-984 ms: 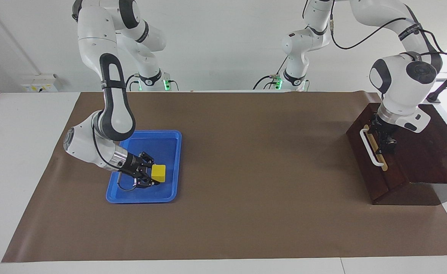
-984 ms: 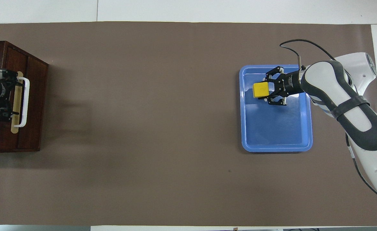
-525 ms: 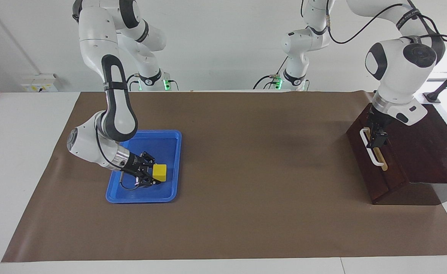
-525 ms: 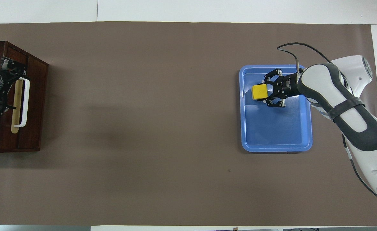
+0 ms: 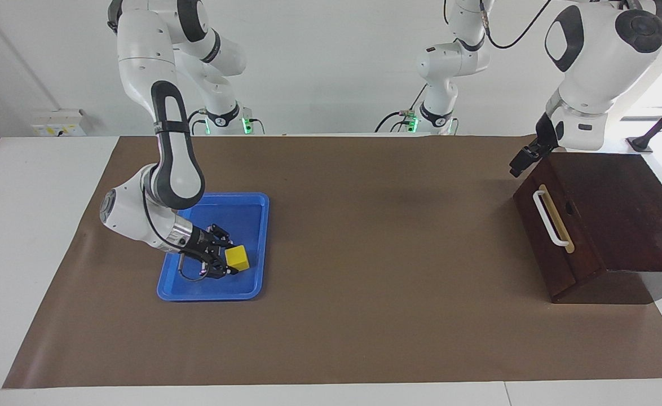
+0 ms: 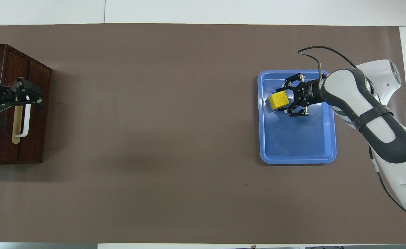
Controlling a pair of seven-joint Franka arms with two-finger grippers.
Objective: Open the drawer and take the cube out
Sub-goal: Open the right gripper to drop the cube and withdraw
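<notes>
I am two arms at one table. My right gripper (image 5: 230, 264) sits low inside the blue tray (image 5: 252, 208), its fingers (image 6: 301, 76) spread, with the cube (image 5: 237, 257) between them, lying flat, turned at an angle. I cannot tell whether either finger touches it. My left gripper (image 5: 523, 160) hangs in the air above the top corner of the drawer (image 5: 551, 225); I cannot tell whether its fingers are together or apart. The drawer looks closed, its white handle (image 5: 550, 218) below those fingers and apart from them.

What could go wrong, in my judgement: if my right fingers drag outward they may catch the cube and knock it toward the tray wall beside them, or tip it over. A fast lift could snag the tray rim and shift the tray. My left fingers, if they drop, could strike the dark box's (image 5: 624, 203) top edge.

Beneath my fingers lies a brown mat (image 5: 365, 237) over a white table (image 5: 32, 237). A plain pale wall (image 5: 331, 62) stands past the arms' bases.
</notes>
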